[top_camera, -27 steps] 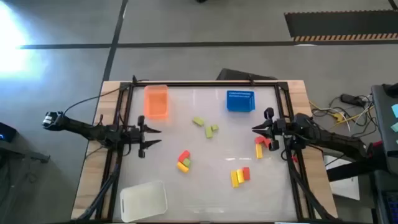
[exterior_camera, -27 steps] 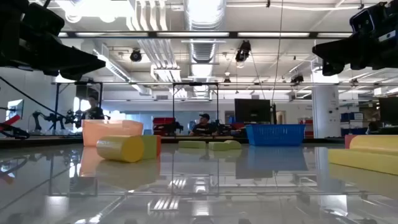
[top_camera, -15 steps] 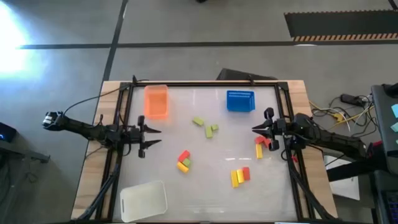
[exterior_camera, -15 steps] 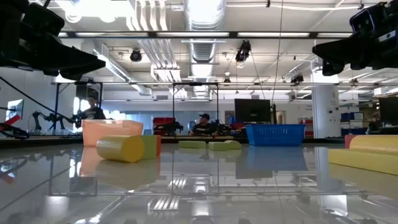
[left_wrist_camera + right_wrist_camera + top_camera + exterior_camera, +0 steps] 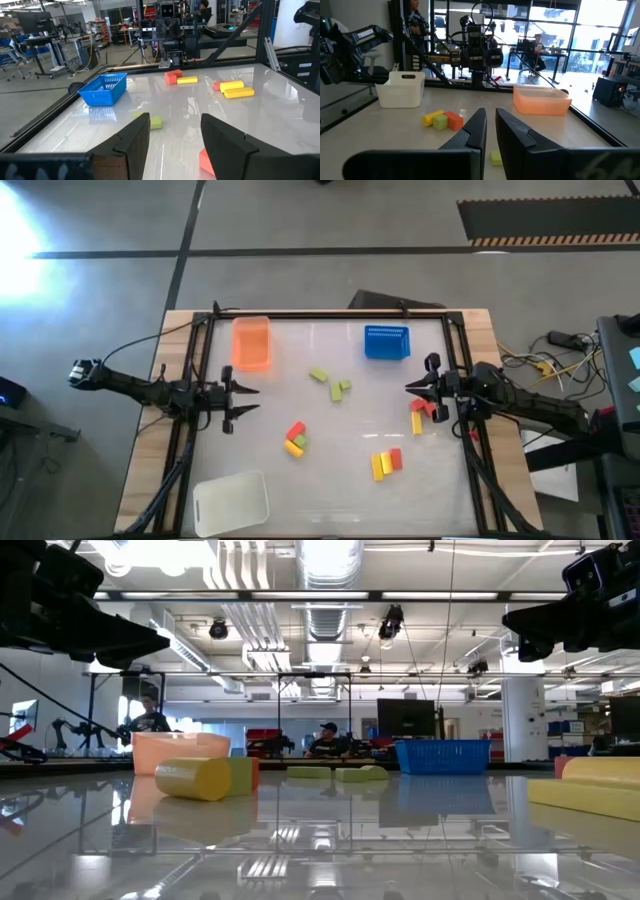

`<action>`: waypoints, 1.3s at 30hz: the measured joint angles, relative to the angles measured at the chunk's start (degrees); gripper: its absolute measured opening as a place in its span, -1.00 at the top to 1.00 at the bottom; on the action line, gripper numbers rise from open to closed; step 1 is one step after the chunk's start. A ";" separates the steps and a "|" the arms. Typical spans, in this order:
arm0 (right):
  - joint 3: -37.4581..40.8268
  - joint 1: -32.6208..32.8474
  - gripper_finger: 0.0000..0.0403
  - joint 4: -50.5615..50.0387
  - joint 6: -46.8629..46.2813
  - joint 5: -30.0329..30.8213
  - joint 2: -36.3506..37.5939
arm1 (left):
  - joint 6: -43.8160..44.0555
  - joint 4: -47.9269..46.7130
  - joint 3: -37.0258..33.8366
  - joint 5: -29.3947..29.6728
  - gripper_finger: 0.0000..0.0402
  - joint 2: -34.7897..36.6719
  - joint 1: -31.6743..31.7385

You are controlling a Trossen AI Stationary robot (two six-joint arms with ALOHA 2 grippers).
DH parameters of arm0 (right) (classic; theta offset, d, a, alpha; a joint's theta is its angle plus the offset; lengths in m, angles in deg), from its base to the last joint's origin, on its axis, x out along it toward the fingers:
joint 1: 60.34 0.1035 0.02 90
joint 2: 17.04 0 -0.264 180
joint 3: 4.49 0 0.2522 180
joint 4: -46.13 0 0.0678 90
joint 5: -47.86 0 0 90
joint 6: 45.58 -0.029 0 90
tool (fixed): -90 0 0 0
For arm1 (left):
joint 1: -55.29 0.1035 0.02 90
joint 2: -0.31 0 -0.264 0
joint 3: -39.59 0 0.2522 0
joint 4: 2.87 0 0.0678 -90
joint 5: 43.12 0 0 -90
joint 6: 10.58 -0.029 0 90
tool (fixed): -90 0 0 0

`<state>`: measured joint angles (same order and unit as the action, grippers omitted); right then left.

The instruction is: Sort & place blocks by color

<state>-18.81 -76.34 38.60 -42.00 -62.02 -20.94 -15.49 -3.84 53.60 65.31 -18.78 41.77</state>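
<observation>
Hovering above the left edge of the table [image 5: 330,500], left gripper [image 5: 248,399] with jaws set apart and nothing between them, well apart from every block. Facing it from the right edge, right gripper [image 5: 413,387] with jaws pressed together, holding nothing, raised just beside a red block [image 5: 428,408] and a yellow block [image 5: 417,422] near that edge.

Sitting near the far left corner, an orange tray [image 5: 251,343]. Standing near the far edge toward the right, a blue tray [image 5: 386,342]. Resting at the near left corner, a white tray [image 5: 231,502].

Lying toward the far middle of the table, three light green blocks [image 5: 331,382], close together, between the orange tray and the blue tray but nearer the centre. Clustered near the centre, slightly toward the near edge, a red, green and yellow group [image 5: 295,438], pieces touching. Placed toward the near right, two yellow bars and a red bar side by side [image 5: 386,463], touching one another.

Seen level across the tabletop: a yellow cylinder-ended block [image 5: 193,779] in front of the orange tray, a long yellow bar [image 5: 585,798] at the right, both arms held high overhead. Seen past the left fingers [image 5: 132,142]: the blue tray, a green block [image 5: 155,122], and red and yellow pieces farther off.
</observation>
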 joint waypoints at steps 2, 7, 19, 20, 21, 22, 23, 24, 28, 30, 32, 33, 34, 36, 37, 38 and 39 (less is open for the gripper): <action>0.01 -0.01 0.84 0.00 0.00 0.00 0.00 | 0.00 -0.02 0.00 0.00 0.19 0.00 -0.02; -0.01 0.01 0.84 -0.01 0.00 0.00 -0.01 | 0.00 -0.01 0.00 -0.01 0.19 0.00 -0.01; 0.00 -0.01 0.84 0.01 0.00 0.00 0.00 | 0.00 -0.02 0.00 -0.02 0.19 0.00 -0.02; 0.01 -0.01 0.84 0.00 0.00 0.00 0.00 | 0.00 0.00 0.00 0.00 0.19 0.00 0.00; -0.01 -0.01 0.84 0.00 0.00 0.00 0.00 | 0.00 -0.01 0.00 -0.02 0.19 0.00 -0.01; 0.00 0.00 0.84 0.01 0.00 0.00 0.00 | 0.00 -0.02 0.00 -0.02 0.19 0.00 0.00; 0.00 -0.01 0.84 -0.01 0.00 0.00 0.00 | 0.00 0.00 0.00 0.00 0.19 0.00 -0.02; -0.01 -0.01 0.84 -0.01 0.00 0.00 -0.02 | 0.00 0.00 0.00 -0.01 0.19 0.00 0.00; 0.00 -0.01 0.84 0.00 0.00 0.00 -0.01 | 0.00 0.00 0.00 0.00 0.19 0.00 0.00; 0.01 -0.01 0.84 0.00 0.00 0.00 0.00 | 0.00 -0.02 0.00 0.00 0.19 0.00 -0.01; 0.01 0.00 0.84 -0.01 0.00 0.00 0.00 | 0.00 0.00 0.00 0.00 0.19 0.00 -0.02; 0.00 0.01 0.84 0.01 0.02 0.00 -0.01 | 0.00 0.00 0.00 0.00 0.19 0.00 0.00; -0.01 -0.01 0.84 0.01 0.11 0.01 -0.01 | 0.00 0.06 0.00 -0.02 0.19 0.00 0.00; -0.01 -0.01 0.84 0.01 0.75 0.17 0.00 | 0.15 1.08 0.00 -0.02 0.19 0.00 0.00; 0.00 -0.01 0.84 0.02 0.98 0.45 -0.01 | 1.26 2.33 0.00 -0.02 0.19 0.00 -0.02; -0.01 0.01 0.84 0.19 0.85 1.24 0.00 | 2.99 4.17 0.00 -0.03 0.19 0.00 -0.01; -0.01 -0.01 0.84 0.47 0.59 2.52 0.00 | 4.39 5.98 0.00 -0.05 0.19 0.00 -0.02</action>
<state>-18.83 -76.35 39.07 -41.42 -59.50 -20.94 -11.09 2.14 53.60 65.26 -18.78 41.75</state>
